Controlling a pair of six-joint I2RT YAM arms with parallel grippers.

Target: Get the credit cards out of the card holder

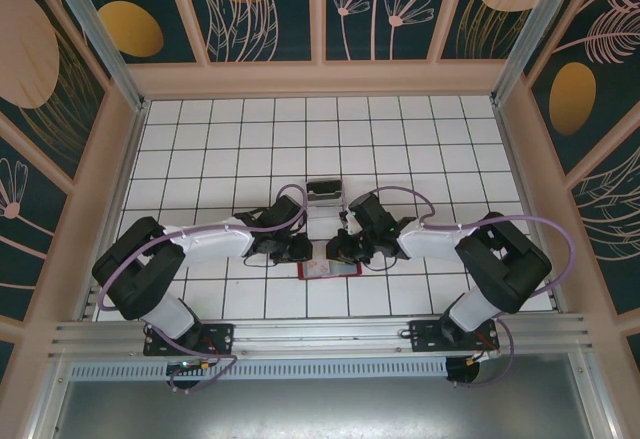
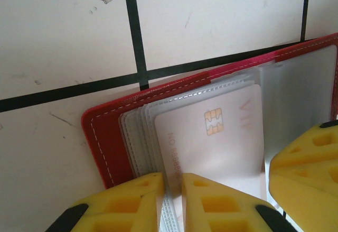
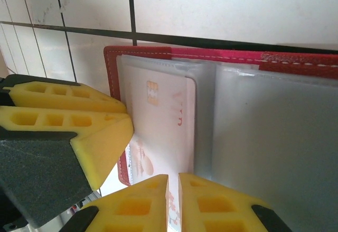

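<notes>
Open red card holder (image 1: 328,272) lies at 6 o'clock on the table (image 1: 220,149), left fingers (image 2: 132,200) pinching its floppy sleeves (image 2: 134,137), right fingers (image 3: 137,200) almost closed on the light, stiff, slick credit card (image 2: 211,137) edge, likely the best hold.

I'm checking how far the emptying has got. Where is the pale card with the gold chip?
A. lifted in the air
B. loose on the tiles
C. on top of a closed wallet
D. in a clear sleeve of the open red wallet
D: the pale card sits behind clear plastic inside the open red wallet, which lies flat on the tiled table.
</notes>
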